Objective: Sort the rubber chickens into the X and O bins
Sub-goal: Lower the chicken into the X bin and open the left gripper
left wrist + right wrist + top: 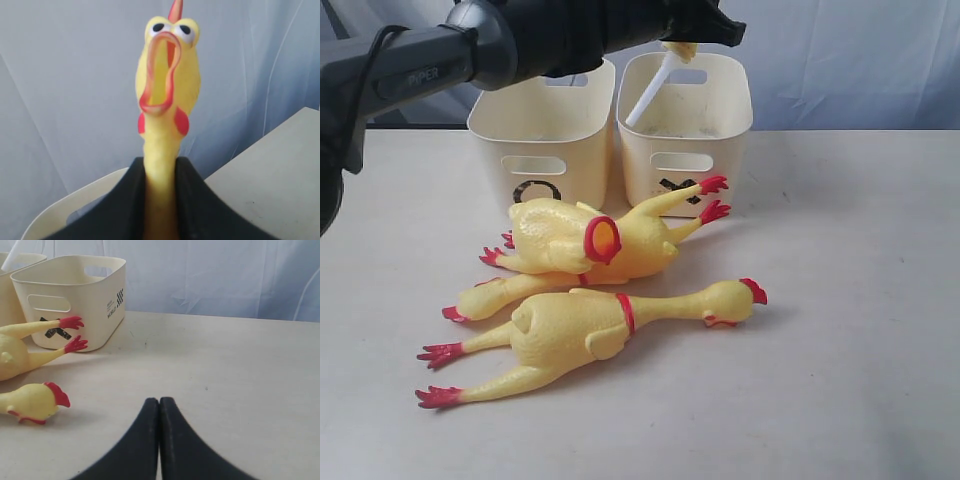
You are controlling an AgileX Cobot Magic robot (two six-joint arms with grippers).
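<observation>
At upper centre of the exterior view, the left gripper pinches the long neck of a yellow rubber toy chicken above the cream plastic X-marked bin, just right of the matching O-marked bin. Three more rubber chickens lie mid-frame on the pale table. The right gripper, pressed together, holds nothing.
</observation>
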